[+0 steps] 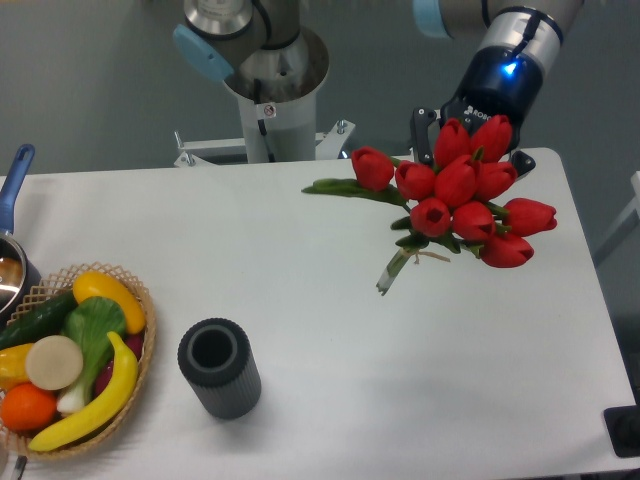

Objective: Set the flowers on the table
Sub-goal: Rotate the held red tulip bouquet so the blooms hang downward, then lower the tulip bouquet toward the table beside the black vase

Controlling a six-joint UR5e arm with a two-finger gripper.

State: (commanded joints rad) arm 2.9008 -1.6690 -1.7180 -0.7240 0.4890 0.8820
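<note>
Flowers [455,205] hang above the bench [330,330], far right of the ribbed vase [219,367]; the gripper [440,135] sits partly hidden behind the blooms, holding them up. Lowering and release apparently remain.

we count one bunch of flowers [462,205] at the far right, and in it ten red tulip heads that we can tell apart. there is one table [330,330] and one dark ribbed cylinder [219,367] near the front left. at the left edge we see one wicker basket [128,405], holding one banana [92,402], one orange [27,407], one yellow pepper [108,295] and one cucumber [36,318]. one pot [12,262] sits at the far left, and one gripper [455,125] at the far right.
</note>
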